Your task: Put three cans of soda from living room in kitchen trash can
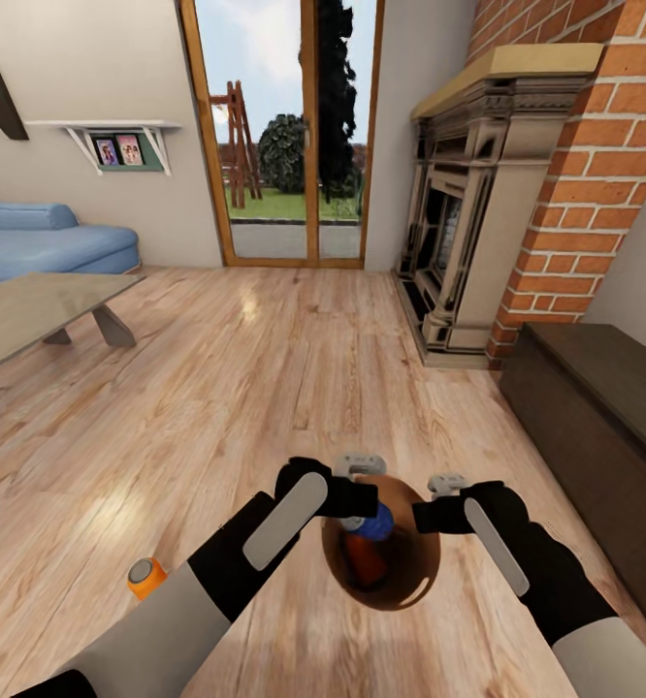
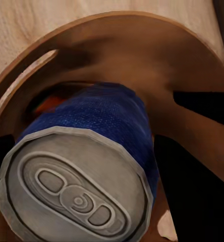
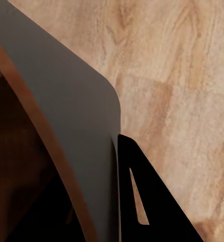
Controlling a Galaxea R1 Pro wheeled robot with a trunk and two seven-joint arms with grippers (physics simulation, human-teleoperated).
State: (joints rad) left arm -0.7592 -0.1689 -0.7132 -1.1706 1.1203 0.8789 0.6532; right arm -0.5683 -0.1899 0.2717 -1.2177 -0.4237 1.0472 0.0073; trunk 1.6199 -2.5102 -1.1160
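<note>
1 red can lies inside the bin (image 1: 415, 577); the blue can is still between the left gripper's fingers at its mouth; 1 orange can (image 1: 145, 577) stands outside.

Light plank wood floor (image 1: 265, 388) fronts a red brick fireplace (image 1: 517, 194), wood-framed glass door (image 1: 284, 136), blue sofa (image 1: 42, 242) and grey low table (image 1: 32, 310).

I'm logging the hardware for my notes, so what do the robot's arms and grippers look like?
Both arms have light grey lower segments turning black toward the wrists, each with a long pale grey rounded panel. The left gripper and right gripper are black, with a small grey module at each wrist. The right fingers are flat, dark and tapered.
</note>
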